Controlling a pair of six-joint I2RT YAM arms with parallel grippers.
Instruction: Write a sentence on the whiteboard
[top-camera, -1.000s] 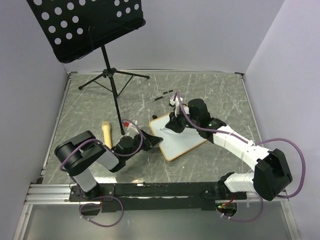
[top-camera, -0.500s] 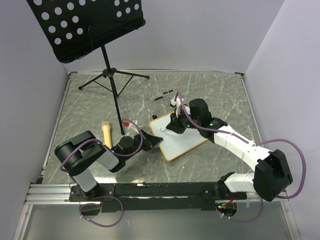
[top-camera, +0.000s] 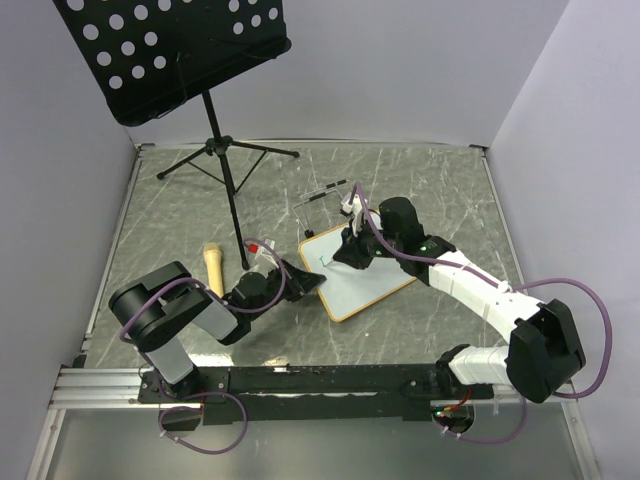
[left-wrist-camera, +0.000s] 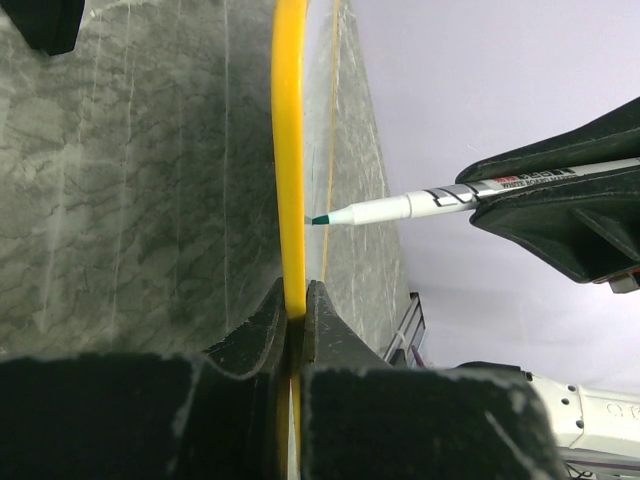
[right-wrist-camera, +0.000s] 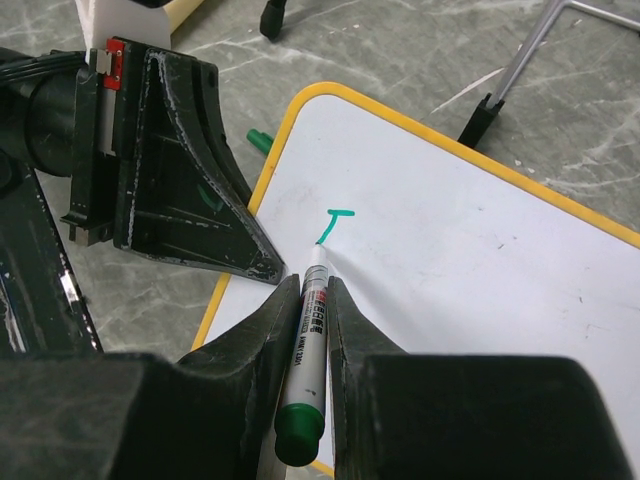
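1. Table (top-camera: 440, 180): grey marbled top. Walls (top-camera: 560, 100) close it at 9, 12 and 3 o'clock, and the arm rail (top-camera: 300, 380) runs along the 6 o'clock edge. The widest bare stone lies from 1 to 3 o'clock, with a narrower strip between board and rail.
2. Music stand (top-camera: 175, 50): black perforated desk over the 10–11 o'clock corner. One long leg ends near the left gripper.
3. Right arm (top-camera: 470, 285): white and black, reaching from its 5 o'clock base to the board.
4. Left arm (top-camera: 165, 315): folded low at 7–8 o'clock.
5. Whiteboard (top-camera: 365, 280) (right-wrist-camera: 480, 280) (left-wrist-camera: 288, 150): yellow-tan frame, set askew just to 3 o'clock of table centre.
6. Left gripper (top-camera: 305, 280) (left-wrist-camera: 298, 300): clamped on the whiteboard's frame at the board's 9 o'clock edge.
7. Right gripper (top-camera: 350, 250) (right-wrist-camera: 308, 285): fingers pinched around the marker, over the board's 11 o'clock area.
8. Wire easel (top-camera: 320, 195): just beyond the board's 12 o'clock edge.
9. Wooden handle (top-camera: 213, 265): at 9 o'clock of the left gripper, well apart from the board.
10. Marker (right-wrist-camera: 312, 320) (left-wrist-camera: 420, 207): green, tip at the board's surface.
11. Green stroke (right-wrist-camera: 333, 225): a T-like mark ending at the tip.
12. Green cap (right-wrist-camera: 259, 140): on the stone, just off the frame.
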